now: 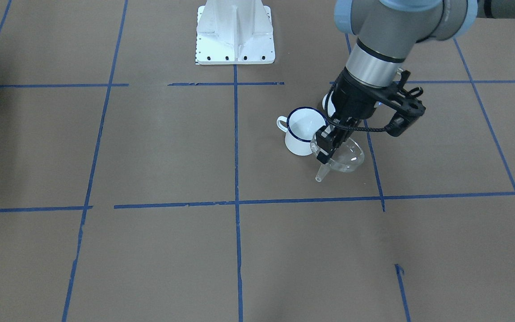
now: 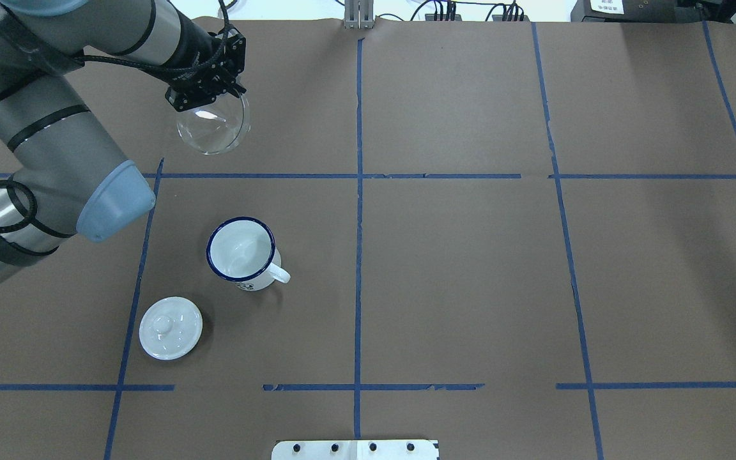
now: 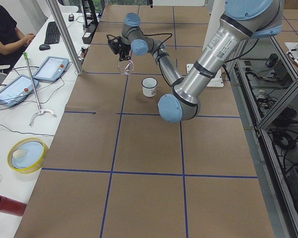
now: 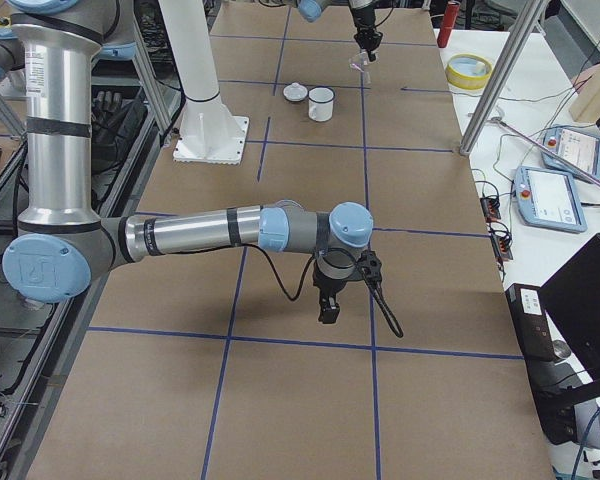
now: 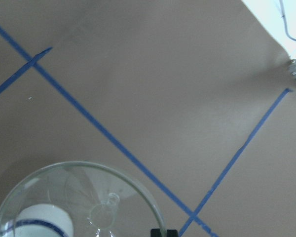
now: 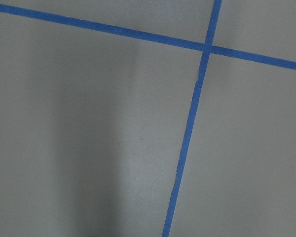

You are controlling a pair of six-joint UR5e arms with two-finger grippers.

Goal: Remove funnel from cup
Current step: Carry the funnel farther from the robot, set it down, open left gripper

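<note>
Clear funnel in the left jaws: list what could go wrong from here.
1. The left jaws pinch the small clear transparent funnel only at its rim; it could slip or swing free.
2. Its narrow spout hangs tilted, so set down like this it would likely tip and roll.

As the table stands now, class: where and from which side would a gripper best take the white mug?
Probably its rim wall, from straight above: the mug stands upright and empty, so one finger fits inside. Its handle looks small.
</note>
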